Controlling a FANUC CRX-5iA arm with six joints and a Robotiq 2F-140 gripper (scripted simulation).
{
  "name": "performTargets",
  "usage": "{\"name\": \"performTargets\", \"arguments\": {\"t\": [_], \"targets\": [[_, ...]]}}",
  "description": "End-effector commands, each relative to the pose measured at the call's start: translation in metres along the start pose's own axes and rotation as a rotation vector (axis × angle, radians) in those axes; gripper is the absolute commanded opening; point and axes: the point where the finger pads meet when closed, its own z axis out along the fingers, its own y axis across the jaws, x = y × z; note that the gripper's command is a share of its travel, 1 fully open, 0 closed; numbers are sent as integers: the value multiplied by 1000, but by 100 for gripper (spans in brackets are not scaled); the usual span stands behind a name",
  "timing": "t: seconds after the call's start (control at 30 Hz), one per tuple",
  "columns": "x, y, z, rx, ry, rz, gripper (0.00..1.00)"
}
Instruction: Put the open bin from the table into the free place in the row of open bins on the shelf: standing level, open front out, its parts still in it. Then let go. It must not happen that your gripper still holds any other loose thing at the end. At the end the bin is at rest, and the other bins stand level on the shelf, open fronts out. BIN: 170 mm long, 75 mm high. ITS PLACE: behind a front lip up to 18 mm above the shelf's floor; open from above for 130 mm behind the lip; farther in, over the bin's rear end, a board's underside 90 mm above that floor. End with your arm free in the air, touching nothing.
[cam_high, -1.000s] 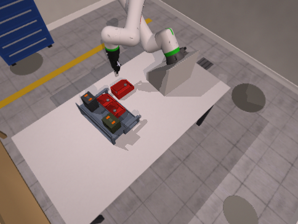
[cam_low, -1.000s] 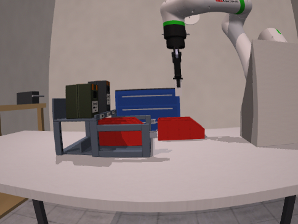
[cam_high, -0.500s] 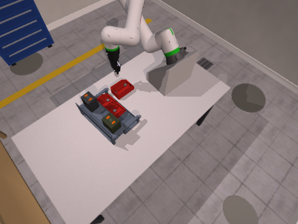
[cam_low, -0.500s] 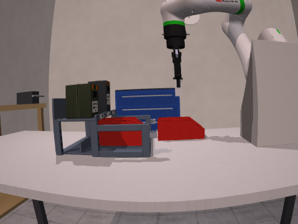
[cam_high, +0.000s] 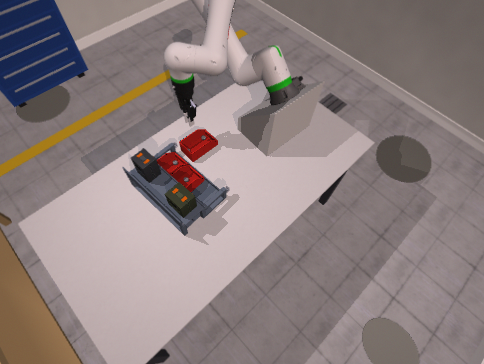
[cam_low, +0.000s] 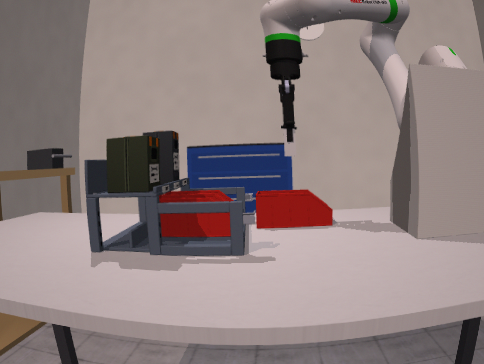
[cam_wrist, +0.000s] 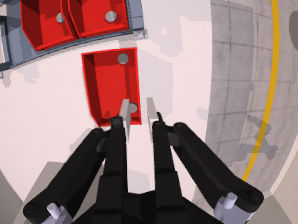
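White table (cam_high: 280, 210) carries everything that matters, with grey floor tiles and a yellow floor stripe (cam_high: 75, 127) beyond its edge.

Nearest to me, in the wrist view, my gripper (cam_wrist: 138, 107) fills the lower half of the frame. My jaws stand slightly apart, with only a narrow gap between the two fingertips, and nothing is held in that gap. From the exterior view I hang well above the table, pointing straight down, touching nothing.

Just past my fingertips, toward 12 o'clock in the wrist view, sits the red bin (cam_wrist: 109, 86) on the table, level and at rest. Two small grey parts lie inside it, one at its far end and one near the end closest to me. In the top view the red bin (cam_high: 198, 143) lies at about 5 o'clock from my gripper (cam_high: 190, 116), apart from the shelf.

Farther on, toward 11 o'clock in the wrist view, two more red bins (cam_wrist: 72, 4) stand side by side in the grey shelf (cam_wrist: 136, 10), each with grey parts in it. In the top view the grey shelf (cam_high: 186, 229) runs on a slant; a black box (cam_high: 145, 164) sits on its upper board at one end and an olive box (cam_high: 180, 198) at the other.

Farthest off, a blue cabinet (cam_high: 35, 45) stands on the floor at 10 o'clock in the top view.
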Motion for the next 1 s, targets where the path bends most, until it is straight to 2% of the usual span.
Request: {"name": "performTargets", "arguments": {"t": [0.0,0.97], "targets": [[0,0,0,0,0,0,15],[0,0,3,0,0,1,15]]}}
